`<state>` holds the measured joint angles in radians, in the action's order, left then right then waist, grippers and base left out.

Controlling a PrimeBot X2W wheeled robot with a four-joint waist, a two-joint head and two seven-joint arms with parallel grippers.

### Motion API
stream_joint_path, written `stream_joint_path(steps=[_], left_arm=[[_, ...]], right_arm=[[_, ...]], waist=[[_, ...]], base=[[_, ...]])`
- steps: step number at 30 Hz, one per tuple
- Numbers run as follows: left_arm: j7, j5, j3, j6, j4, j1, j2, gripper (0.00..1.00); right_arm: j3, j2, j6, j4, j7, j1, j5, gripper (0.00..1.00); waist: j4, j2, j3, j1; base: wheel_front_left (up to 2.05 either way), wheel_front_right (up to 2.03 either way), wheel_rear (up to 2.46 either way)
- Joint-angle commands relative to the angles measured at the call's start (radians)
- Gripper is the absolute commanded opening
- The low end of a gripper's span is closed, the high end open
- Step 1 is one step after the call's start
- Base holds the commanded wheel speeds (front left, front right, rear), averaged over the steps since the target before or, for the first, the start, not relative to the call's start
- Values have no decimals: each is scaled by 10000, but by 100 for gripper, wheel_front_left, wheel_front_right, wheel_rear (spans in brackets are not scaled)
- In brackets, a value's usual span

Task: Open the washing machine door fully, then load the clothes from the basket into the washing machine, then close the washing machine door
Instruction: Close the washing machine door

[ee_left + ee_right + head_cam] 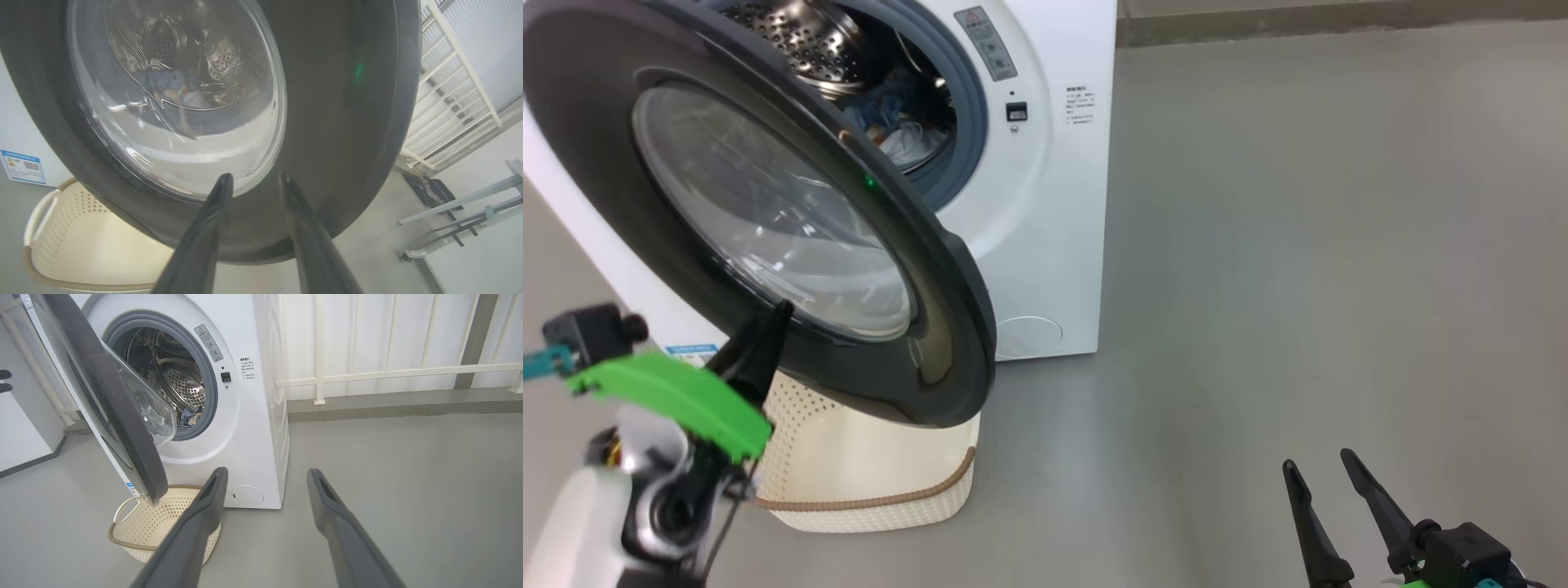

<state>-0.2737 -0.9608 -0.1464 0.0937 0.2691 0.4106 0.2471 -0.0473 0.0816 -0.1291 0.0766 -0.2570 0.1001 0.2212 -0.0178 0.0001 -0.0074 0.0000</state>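
The washing machine (1045, 204) (253, 437) stands with its door (947, 327) (118, 416) swung partway out over the basket (874, 482) (155, 522). Light blue clothes (890, 122) (190, 414) lie in the steel drum. The basket's inside (81, 228) looks bare. My left gripper (772, 318) (254, 177) is open, its tips right at the lower outer face of the door (335, 122), nothing between them. My right gripper (1319, 460) (266, 471) is open and low at the right, away from the machine.
A small round white flap (1029, 335) (247, 495) sits low on the machine's front. A white railing (367, 371) runs behind. A grey metal frame (470, 204) stands beyond the door. Grey floor (1298, 245) stretches to the right of the machine.
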Motion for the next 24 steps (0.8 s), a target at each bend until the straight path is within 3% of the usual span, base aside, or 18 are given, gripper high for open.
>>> stream_joint_path(steps=[1,2,7,17,24], left_arm=[[271,395,279,-13,-467,19,545,79],[569,773,228,-95,-699,-237,661,100],[1933,2232,5,-497,-1366,-1419,914,100],[4733,3753,-299,-953,-1210,-3552,480,100],[5340,4722,-433,-899,-843,-4708,-169,100]], right_arm=[[-187,48,-16,-288,-48,-159,-84,100],[-185,54,-16,-299,-48,-146,-93,100],[-198,138,-16,-338,-48,-55,-166,100],[-138,258,-16,-426,-48,40,-373,100],[28,307,-16,-572,-48,271,-616,100]], waist=[[76,-1,-62,0],[103,-1,-80,0],[272,-1,-130,0],[298,-1,-266,0],[262,-1,-399,0]], base=[[0,0,0],[0,0,0],[0,0,0],[0,0,0],[0,0,0]])
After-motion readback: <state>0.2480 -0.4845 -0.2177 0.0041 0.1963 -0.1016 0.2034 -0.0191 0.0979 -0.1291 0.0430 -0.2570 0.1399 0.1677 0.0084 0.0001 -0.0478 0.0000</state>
